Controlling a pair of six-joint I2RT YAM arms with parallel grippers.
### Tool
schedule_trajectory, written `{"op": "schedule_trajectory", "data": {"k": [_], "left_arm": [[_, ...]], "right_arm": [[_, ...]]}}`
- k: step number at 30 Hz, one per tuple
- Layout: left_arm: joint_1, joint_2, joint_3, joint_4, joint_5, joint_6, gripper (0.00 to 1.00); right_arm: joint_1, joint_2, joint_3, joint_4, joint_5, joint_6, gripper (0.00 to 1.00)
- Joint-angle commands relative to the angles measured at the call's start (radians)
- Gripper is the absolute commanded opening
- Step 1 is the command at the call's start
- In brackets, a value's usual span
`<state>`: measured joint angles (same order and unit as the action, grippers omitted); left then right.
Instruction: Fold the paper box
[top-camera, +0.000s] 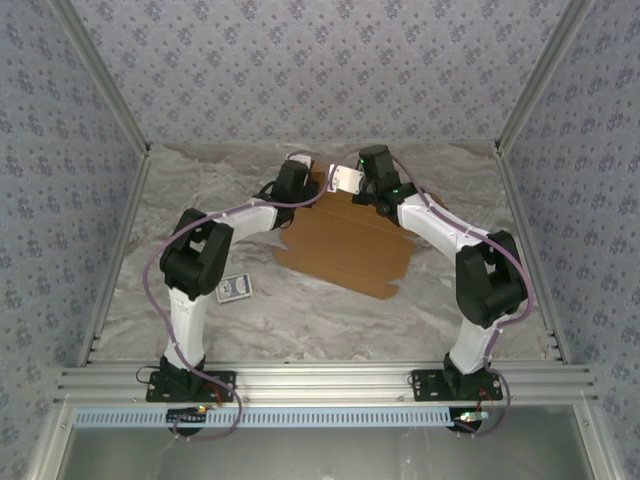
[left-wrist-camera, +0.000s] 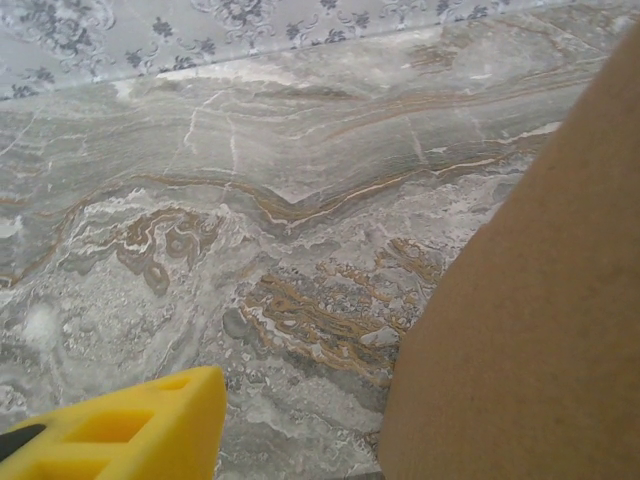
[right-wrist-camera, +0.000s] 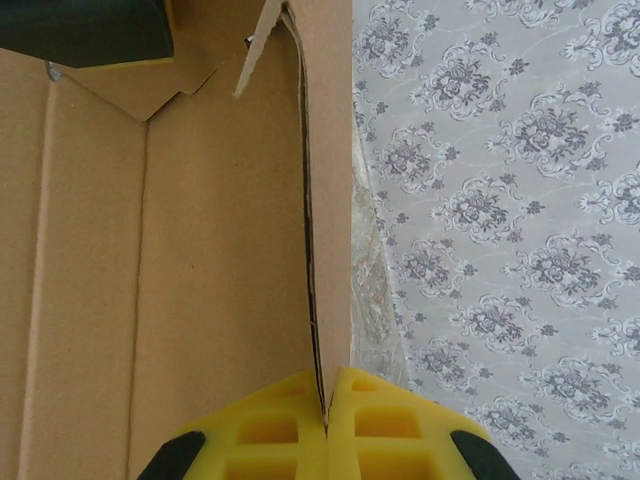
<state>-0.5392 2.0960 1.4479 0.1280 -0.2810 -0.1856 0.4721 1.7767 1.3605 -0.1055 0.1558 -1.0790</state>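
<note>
Brown paper box (top-camera: 345, 245) on marble table (top-camera: 200, 200) — right gripper (right-wrist-camera: 326, 390) pinches its flap edge; left gripper (top-camera: 297, 170) alongside — opening can't tell.

Card packet (top-camera: 235, 288) — left of paper box (top-camera: 345, 245)

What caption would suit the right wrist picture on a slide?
Right jaws pinch the paper box by one raised flap, patterned wall behind.

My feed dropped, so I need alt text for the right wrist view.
The right hand is pinched shut on the thin edge of a flap of the paper box, yellow fingers meeting at the bottom. Creased brown cardboard spreads to the left; patterned wallpaper stands to the right, a sliver of marble table between.
</note>
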Motion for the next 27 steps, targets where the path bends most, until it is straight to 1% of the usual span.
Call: {"op": "schedule_trajectory", "data": {"k": [1, 5, 8, 9, 11, 13, 16, 22, 27], "left_arm": [[0.04, 0.03, 0.059, -0.048, -0.222, -0.052, 0.57], [0.039, 0.046, 0.08, -0.065, -0.268, -0.056, 0.57], [0.035, 0.038, 0.06, -0.025, -0.25, -0.03, 0.57], [0.03, 0.024, 0.033, 0.017, -0.221, -0.008, 0.58], [0.03, -0.006, -0.026, 0.113, -0.13, 0.04, 0.61], [0.03, -0.034, -0.067, 0.172, -0.026, 0.091, 0.64], [0.036, -0.058, -0.091, 0.181, 0.087, 0.149, 0.68], [0.074, -0.113, -0.159, 0.175, 0.289, 0.201, 0.71], [0.113, -0.14, -0.209, 0.179, 0.395, 0.209, 0.74]], "right_arm": [[0.003, 0.035, -0.024, -0.215, -0.067, 0.035, 0.0], [0.002, 0.033, -0.021, -0.22, -0.07, 0.043, 0.0], [0.002, 0.039, -0.013, -0.227, -0.065, 0.049, 0.0], [0.001, 0.04, -0.006, -0.23, -0.061, 0.053, 0.0], [-0.001, 0.048, 0.011, -0.239, -0.049, 0.064, 0.0], [-0.001, 0.056, 0.039, -0.261, -0.037, 0.085, 0.0], [-0.004, 0.067, 0.089, -0.311, -0.039, 0.123, 0.0], [-0.006, 0.073, 0.133, -0.382, -0.042, 0.158, 0.0], [-0.006, 0.075, 0.148, -0.402, -0.048, 0.163, 0.0]]}}
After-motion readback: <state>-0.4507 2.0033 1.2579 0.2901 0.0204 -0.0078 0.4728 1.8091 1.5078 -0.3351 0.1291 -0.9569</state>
